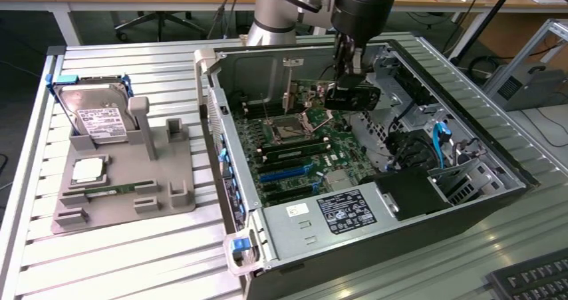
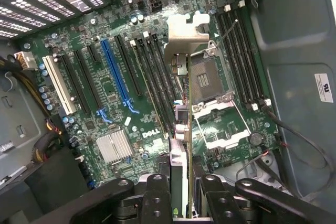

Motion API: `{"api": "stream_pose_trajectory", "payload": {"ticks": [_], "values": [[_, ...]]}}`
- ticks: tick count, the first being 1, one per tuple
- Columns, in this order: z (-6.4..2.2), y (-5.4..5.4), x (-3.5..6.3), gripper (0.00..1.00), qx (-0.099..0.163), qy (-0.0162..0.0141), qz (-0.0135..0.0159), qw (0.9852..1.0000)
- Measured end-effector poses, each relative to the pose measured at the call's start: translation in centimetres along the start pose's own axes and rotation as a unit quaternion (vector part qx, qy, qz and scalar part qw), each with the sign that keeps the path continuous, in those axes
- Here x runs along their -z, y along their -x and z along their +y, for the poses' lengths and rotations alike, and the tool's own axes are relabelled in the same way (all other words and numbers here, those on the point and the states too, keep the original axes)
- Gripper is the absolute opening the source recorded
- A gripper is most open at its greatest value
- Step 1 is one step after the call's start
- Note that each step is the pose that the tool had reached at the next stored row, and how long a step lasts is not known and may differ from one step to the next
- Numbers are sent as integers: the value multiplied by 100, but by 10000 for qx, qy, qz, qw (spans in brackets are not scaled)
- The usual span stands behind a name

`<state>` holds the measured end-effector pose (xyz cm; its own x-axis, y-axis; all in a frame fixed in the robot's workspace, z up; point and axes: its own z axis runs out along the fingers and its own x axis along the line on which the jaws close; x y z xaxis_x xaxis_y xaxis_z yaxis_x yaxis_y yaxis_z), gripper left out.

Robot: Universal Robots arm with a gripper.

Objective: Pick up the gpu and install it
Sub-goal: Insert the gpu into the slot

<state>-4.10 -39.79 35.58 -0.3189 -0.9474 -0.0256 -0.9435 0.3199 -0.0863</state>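
Holding the gpu (image 2: 178, 153) between our fingers (image 2: 157, 195), we hover over the motherboard (image 2: 105, 108). A small tilt may send it against the CPU socket (image 2: 207, 77).

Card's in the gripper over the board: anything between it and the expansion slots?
Nothing visible blocks it. The gpu hangs edge-on in the gripper above the motherboard, beside the open CPU socket, whose raised metal plate stands close by; the blue slot is bare.

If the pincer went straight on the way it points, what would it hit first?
Probably the motherboard, by the black slots beside the CPU socket; the gpu in the pincer would touch first.
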Motion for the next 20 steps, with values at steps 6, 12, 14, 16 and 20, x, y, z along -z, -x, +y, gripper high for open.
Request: {"api": "stream_pose_trajectory", "payload": {"ticks": [6,12,14,16,20], "values": [[0,0,-2,27,184,4,-13,9998],[0,0,-4,27,359,7,-25,9994],[0,0,-4,27,413,8,-28,9991],[0,0,-5,27,469,9,-32,9989],[1,0,-7,27,564,11,-38,9984]]}}
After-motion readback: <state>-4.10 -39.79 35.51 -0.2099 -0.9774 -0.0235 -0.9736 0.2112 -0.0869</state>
